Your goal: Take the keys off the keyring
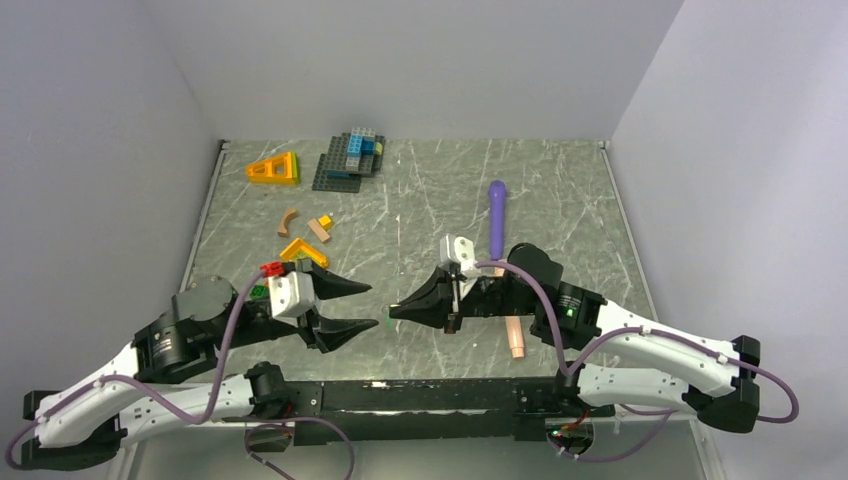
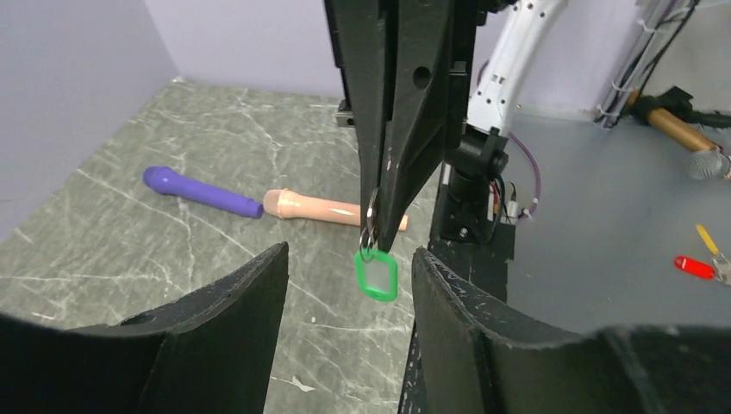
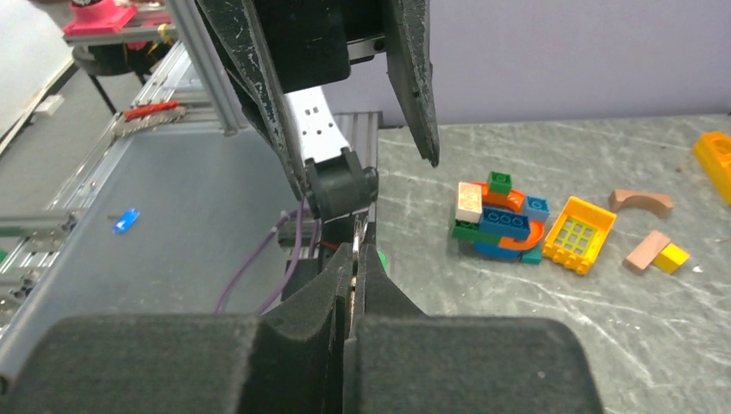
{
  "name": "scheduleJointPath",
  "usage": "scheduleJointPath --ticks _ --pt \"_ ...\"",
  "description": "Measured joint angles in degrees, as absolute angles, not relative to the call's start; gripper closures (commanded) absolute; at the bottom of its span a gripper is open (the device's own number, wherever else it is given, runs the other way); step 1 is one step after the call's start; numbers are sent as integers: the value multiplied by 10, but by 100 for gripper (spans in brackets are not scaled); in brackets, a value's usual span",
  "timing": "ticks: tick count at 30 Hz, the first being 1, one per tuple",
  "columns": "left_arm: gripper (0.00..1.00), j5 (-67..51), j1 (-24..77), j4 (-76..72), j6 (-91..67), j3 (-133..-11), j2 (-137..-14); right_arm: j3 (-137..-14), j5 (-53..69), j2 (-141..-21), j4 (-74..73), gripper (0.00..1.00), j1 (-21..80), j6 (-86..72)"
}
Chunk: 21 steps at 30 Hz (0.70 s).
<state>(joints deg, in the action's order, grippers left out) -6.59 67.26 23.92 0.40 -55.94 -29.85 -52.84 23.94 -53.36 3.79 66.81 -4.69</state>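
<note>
My right gripper (image 1: pixel 392 312) is shut on a metal keyring (image 2: pixel 371 220) and holds it above the table. A bright green key head (image 2: pixel 377 277) hangs from the ring below the shut fingertips. In the right wrist view the ring (image 3: pixel 355 237) stands edge-on between the pads, with the green head (image 3: pixel 380 256) peeking out behind. A brassy sliver shows between the pads; I cannot tell if it is the brass key. My left gripper (image 1: pixel 372 305) is open and empty and faces the right gripper. In the left wrist view, the green head hangs between its spread fingertips (image 2: pixel 349 254), without touching them.
A purple toy microphone and a peach cylinder (image 1: pixel 516 338) lie beside the right arm. Toy bricks on a grey plate (image 1: pixel 350 157), a yellow wedge (image 1: pixel 274 168) and small loose pieces (image 1: pixel 305 235) lie at the back left. A brick cluster (image 1: pixel 272 268) sits by the left wrist.
</note>
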Motion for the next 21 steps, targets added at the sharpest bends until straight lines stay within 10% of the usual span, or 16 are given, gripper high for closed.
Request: scheduleJointPath --ticks 21 --pt "69 -143 672 247 24 -583 -371 -537 276 -530 -5 100 668 -40"
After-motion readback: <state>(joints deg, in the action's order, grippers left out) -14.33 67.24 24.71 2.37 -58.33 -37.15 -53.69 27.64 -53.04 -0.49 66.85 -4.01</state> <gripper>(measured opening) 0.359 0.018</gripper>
